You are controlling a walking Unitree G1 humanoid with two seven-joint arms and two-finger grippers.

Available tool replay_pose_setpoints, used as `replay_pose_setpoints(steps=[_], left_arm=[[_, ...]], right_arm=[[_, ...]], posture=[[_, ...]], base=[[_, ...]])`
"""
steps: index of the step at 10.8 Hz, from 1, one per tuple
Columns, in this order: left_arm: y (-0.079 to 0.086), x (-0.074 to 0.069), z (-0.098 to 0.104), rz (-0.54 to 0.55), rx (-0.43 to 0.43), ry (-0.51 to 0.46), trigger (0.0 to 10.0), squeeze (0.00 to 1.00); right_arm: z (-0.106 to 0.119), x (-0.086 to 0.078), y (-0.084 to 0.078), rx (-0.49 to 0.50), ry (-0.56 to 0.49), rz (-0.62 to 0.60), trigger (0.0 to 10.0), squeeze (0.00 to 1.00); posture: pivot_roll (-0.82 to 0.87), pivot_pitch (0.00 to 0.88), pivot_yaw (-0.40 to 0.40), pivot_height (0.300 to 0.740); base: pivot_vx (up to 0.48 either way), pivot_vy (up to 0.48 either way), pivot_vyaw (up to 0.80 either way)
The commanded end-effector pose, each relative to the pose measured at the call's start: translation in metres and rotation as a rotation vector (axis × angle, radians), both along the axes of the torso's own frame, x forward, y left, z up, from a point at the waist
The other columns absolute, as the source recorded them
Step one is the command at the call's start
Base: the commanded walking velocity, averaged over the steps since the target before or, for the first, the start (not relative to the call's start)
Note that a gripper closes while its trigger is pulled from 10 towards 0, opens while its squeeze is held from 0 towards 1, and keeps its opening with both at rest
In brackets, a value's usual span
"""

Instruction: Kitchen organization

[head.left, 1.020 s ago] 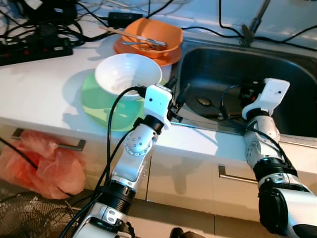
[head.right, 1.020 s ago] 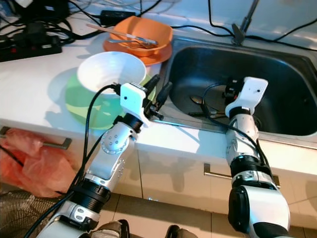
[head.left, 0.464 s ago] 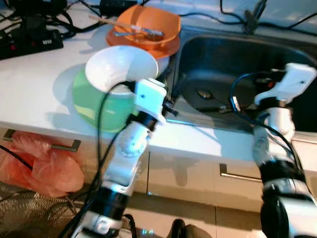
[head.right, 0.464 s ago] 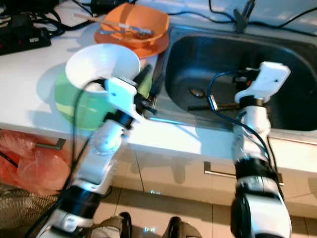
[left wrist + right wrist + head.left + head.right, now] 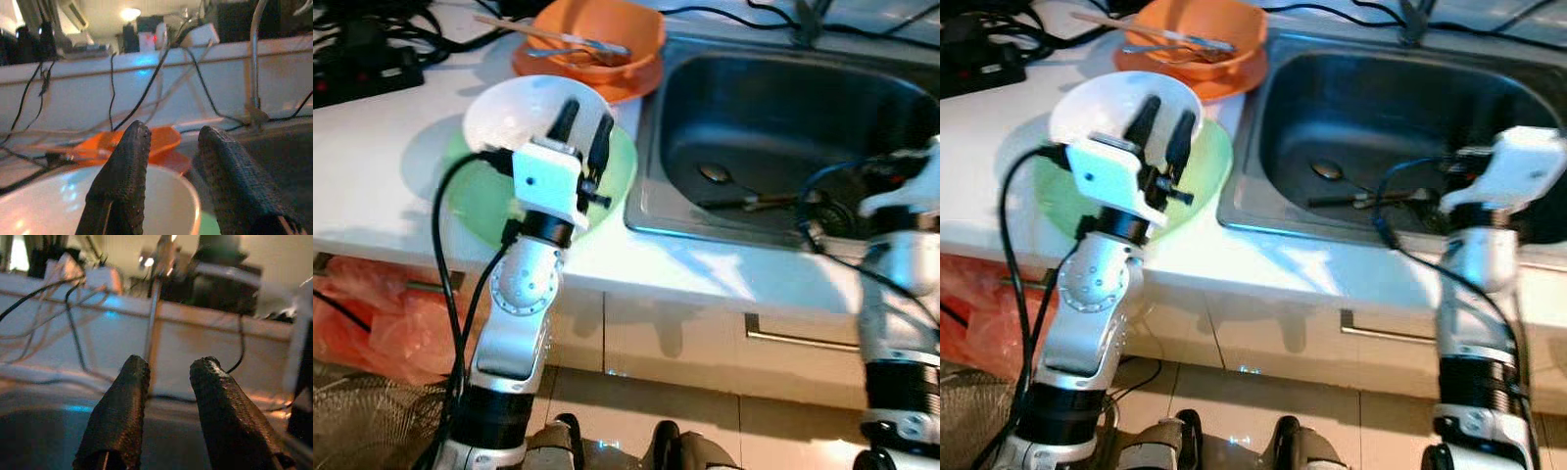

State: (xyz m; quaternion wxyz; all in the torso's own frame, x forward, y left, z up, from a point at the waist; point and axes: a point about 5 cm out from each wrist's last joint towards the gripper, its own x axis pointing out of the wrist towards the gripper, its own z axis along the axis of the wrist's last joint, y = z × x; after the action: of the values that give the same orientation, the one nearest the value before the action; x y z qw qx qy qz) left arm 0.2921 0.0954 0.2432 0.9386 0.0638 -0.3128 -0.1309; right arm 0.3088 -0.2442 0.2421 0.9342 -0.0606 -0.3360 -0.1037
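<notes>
A white bowl [image 5: 514, 113] rests in a wider green plate [image 5: 617, 176] on the white counter, left of the steel sink [image 5: 783, 98]. My left gripper [image 5: 584, 125] is open, its two fingers pointing up over the white bowl's right side. The left wrist view looks past the fingers [image 5: 129, 161] across the bowl's rim [image 5: 161, 178] to the orange bowl [image 5: 122, 142]. The orange bowl [image 5: 607, 29] sits on an orange plate behind, with chopsticks and a utensil in it. My right gripper [image 5: 171, 369] is open with nothing between its fingers; its wrist [image 5: 911, 191] is at the sink's right front.
A spoon [image 5: 715, 174] and other utensils [image 5: 764, 201] lie in the sink basin. A power strip [image 5: 362, 73] and cables crowd the back left of the counter. An orange plastic bag [image 5: 382, 318] hangs below the counter edge. A drawer handle [image 5: 803, 335] runs under the sink.
The camera has shifted. My left gripper has moved left from the sink's rim to over the white bowl. My right arm has swung right, toward the sink's right front.
</notes>
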Motion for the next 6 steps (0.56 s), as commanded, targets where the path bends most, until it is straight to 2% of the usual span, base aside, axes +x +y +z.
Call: replay_pose_setpoints(steps=[1,3,4,6], left_arm=[[-0.003,-0.003,0.006,-0.01,0.012,-0.02,10.0,0.0],[-0.002,-0.011,0.02,-0.009,0.005,-0.063,10.0,0.0],[0.004,-0.01,0.018,0.029,0.013,-0.058,10.0,0.0],[0.006,-0.007,0.015,0.052,0.002,-0.033,10.0,0.0]], right_arm=[[0.002,-0.005,-0.007,0.0,0.0,-0.038,10.0,0.0],[0.012,-0.012,-0.005,0.011,-0.012,-0.043,10.0,0.0],[0.009,-0.013,-0.003,0.006,0.012,-0.04,10.0,0.0],[0.005,-0.011,-0.001,0.023,0.034,-0.036,10.0,0.0]], posture=[[0.14,0.213,-0.037,0.74],[0.13,0.209,-0.032,0.74],[0.13,0.204,-0.034,0.74],[0.13,0.194,-0.035,0.74]], base=[[0.0,0.0,0.0],[0.0,0.0,0.0],[0.0,0.0,0.0],[0.0,0.0,0.0]])
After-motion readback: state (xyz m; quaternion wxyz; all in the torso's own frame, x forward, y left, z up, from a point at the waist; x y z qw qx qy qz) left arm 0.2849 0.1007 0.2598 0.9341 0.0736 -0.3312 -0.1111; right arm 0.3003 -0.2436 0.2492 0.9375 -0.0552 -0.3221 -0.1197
